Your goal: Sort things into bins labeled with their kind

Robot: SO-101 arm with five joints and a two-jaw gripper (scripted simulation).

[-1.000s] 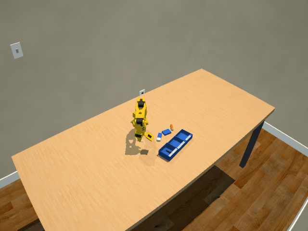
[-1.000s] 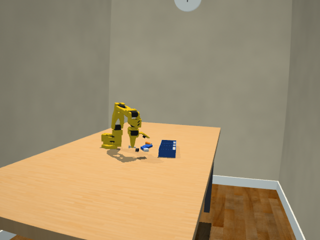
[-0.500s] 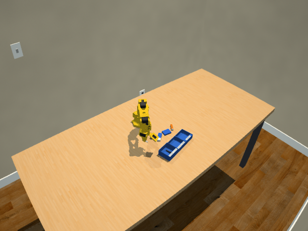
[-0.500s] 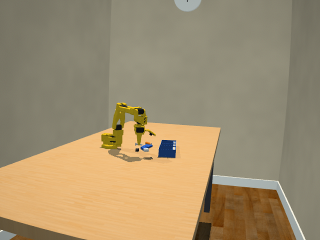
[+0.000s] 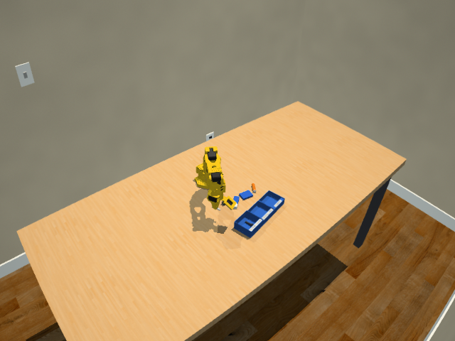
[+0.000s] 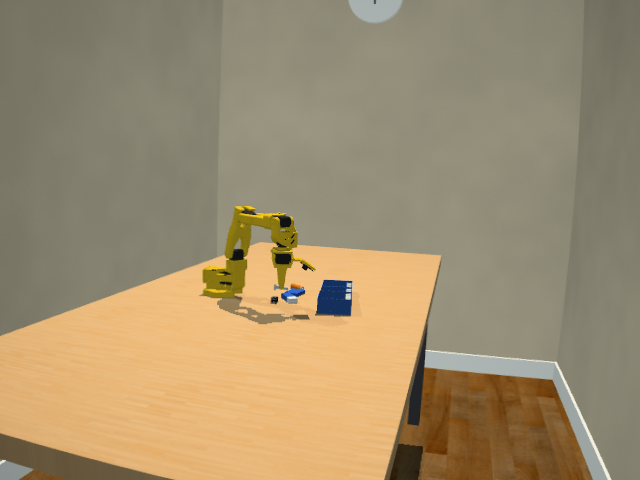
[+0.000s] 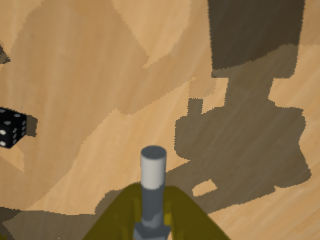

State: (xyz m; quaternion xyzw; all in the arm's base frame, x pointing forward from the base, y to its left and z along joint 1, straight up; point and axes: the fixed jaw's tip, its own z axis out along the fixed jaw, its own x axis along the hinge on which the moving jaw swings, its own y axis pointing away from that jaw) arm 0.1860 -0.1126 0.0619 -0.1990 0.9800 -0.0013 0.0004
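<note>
My gripper (image 7: 152,220) is shut on a grey bolt (image 7: 152,177), whose shaft sticks out ahead of the yellow fingers in the wrist view. In the exterior view the gripper (image 6: 280,285) points down a little above the table, left of the blue row of three bins (image 6: 334,297). A black die (image 7: 11,127) lies on the table to the left in the wrist view and below the gripper in the exterior view (image 6: 274,299). A flat blue block (image 5: 245,195), an orange cylinder (image 5: 253,187) and a small blue-and-white thing (image 5: 236,199) lie between the arm and the bins (image 5: 259,212).
The nearest bin compartment holds a dark thing (image 5: 247,222). White labels run along the bins' front side; I cannot read them. The arm's base (image 6: 223,279) stands left of the things. The arm casts a dark shadow (image 5: 203,218) on the table.
</note>
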